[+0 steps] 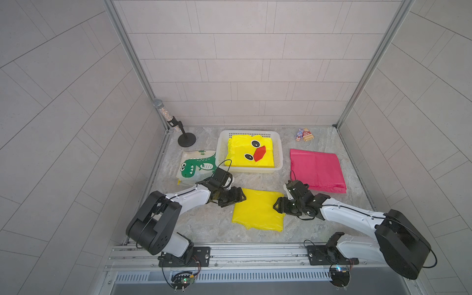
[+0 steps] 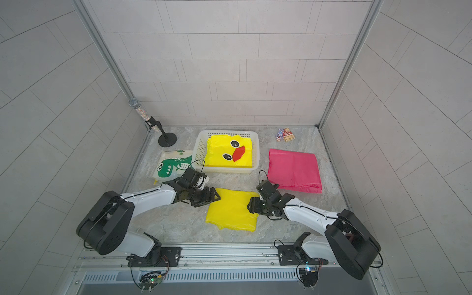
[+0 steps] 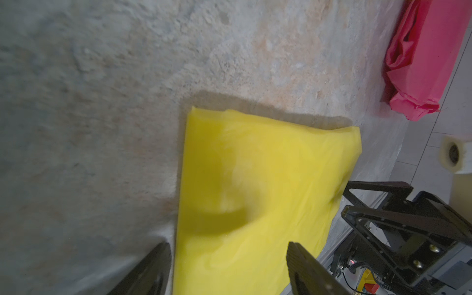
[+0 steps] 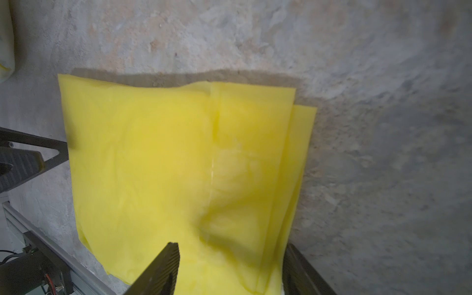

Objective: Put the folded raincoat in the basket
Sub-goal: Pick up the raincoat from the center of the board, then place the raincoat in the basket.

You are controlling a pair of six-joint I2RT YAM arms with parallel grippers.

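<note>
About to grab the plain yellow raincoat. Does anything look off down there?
Only small things: the plain yellow raincoat is unevenly folded, layers stepped along one edge, and the duck raincoat sits skewed in the basket. Nothing spilled or damaged.

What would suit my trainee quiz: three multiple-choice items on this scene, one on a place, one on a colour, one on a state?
1. The duck-face raincoat lies: A) in the basket; B) draped over an arm; C) hanging on the wall.
2. The folded raincoat at the left gripper is: A) blue; B) pink; C) yellow.
3. The left gripper's jaws stand: A) shut tight; B) apart, the raincoat's edge between them; C) clamped on the basket rim.
Key: A, its yellow fills the basket in both top views; C, plain yellow in every view; B, the left wrist view shows both fingers spread.
</note>
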